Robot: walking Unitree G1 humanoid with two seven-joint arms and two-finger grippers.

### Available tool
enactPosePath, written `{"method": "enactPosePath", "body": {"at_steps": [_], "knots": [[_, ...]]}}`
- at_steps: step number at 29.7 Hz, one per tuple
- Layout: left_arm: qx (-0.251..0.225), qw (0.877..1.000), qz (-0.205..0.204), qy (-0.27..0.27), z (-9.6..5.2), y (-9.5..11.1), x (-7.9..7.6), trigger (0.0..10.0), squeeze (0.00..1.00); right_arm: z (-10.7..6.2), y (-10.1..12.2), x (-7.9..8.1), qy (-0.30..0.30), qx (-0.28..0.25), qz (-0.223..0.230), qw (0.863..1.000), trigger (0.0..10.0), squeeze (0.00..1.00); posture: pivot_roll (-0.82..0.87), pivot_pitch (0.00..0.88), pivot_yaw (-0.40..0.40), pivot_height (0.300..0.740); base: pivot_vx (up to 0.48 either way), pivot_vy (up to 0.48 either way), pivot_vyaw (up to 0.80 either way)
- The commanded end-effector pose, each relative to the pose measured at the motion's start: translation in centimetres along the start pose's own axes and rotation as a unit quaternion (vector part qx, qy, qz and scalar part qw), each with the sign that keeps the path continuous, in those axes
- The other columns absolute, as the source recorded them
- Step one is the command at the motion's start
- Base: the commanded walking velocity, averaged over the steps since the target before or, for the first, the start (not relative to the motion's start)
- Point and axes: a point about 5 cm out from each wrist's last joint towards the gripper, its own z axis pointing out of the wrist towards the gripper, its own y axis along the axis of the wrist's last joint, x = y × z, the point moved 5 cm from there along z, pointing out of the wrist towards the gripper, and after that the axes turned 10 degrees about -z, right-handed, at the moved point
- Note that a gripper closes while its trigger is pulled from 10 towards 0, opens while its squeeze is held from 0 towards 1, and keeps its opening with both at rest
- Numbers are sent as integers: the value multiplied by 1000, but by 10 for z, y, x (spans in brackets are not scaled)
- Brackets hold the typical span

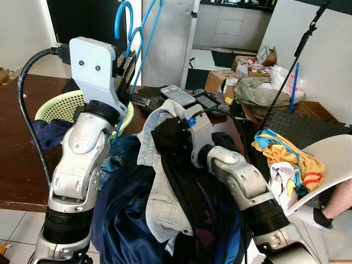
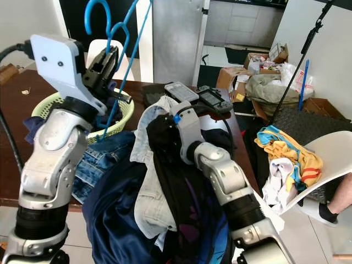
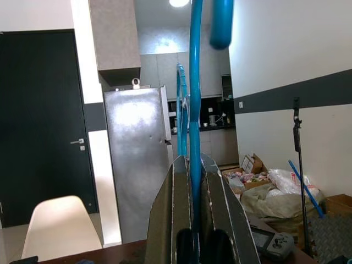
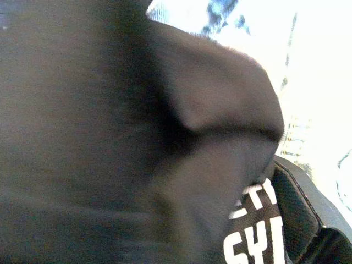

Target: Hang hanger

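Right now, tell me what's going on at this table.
The robot's left tool is raised over the green basket, shut on a blue hanger whose hook points up. Its right arm reaches into a pile of clothes: a black garment, a pale denim piece and dark blue fabric. The right tool is buried under the black garment, so its state is hidden. Nothing has been hung yet. A person's foot shows beside a white chair.

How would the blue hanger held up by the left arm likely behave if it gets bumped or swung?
The blue hanger looks like thin rigid plastic, so probably light and stiff. The left gripper pinches only one thin bar between its jaws, so the hanger may pivot or swing. Its open hook could snag on the green basket nearby.
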Motion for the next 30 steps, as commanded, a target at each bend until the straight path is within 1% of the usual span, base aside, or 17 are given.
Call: {"method": "enactPosePath", "body": {"at_steps": [1,3,5,13,15,16,18,19,21,22,23,24,26,27,28,29,30], "knots": [[-2,1000,-1,-7,2,0,-3,10000,0,-4,-10,-2,-2,16,12,1000,10000,1000,50,7,-70,740,0,0,0],[2,1000,9,-10,2,-3,-4,10000,0,-6,-4,0,7,4,42,999,10000,1000,47,8,-67,740,0,0,0],[5,1000,19,-14,1,-5,-4,10000,0,-8,1,1,17,-6,57,998,10000,1000,47,8,-65,740,0,0,0],[8,999,29,-18,1,-7,-6,10000,0,-15,10,9,52,-21,47,997,10000,1000,45,9,-63,740,0,0,0],[8,999,29,-18,1,-7,-6,10000,0,-15,10,9,52,-21,47,997,10000,1000,45,9,-63,740,0,0,0],[10,999,32,-20,0,-8,-6,10000,0,-20,17,12,71,-38,52,995,10000,949,45,9,-63,740,0,0,0],[10,999,32,-20,0,-8,-6,10000,0,-20,17,12,71,-38,52,995,10000,949,45,9,-63,740,0,0,0],[13,999,38,-23,0,-11,-8,10000,0,-26,24,15,93,-52,49,993,10000,804,45,9,-63,740,0,0,0],[13,999,38,-23,0,-11,-8,10000,0,-26,24,15,93,-52,49,993,10000,804,45,9,-63,740,0,0,0],[15,999,45,-26,0,-12,-9,10000,0,-35,27,14,110,-58,34,992,10000,522,47,9,-60,740,0,0,0],[15,999,45,-26,0,-12,-9,10000,0,-35,27,14,110,-58,34,992,10000,522,47,9,-60,740,0,0,0],[16,998,50,-27,0,-13,-9,10000,0,-42,28,11,119,-56,18,991,10000,498,47,11,-59,740,0,0,0],[16,998,50,-27,0,-13,-9,10000,0,-42,28,11,119,-56,18,991,10000,498,47,11,-59,740,0,0,0],[17,998,53,-28,0,-14,-9,10000,0,-48,26,7,121,-48,1,991,10000,471,47,11,-59,740,0,0,0],[17,998,53,-28,0,-14,-9,10000,0,-48,26,7,121,-48,1,991,10000,471,47,11,-59,740,0,0,0],[17,998,55,-27,1,-14,-9,10000,0,-56,21,2,123,-32,-25,992,10000,427,47,14,-58,740,0,0,0],[17,998,55,-27,1,-14,-9,10000,0,-56,21,2,123,-32,-25,992,10000,427,47,14,-58,740,0,0,0]]}}
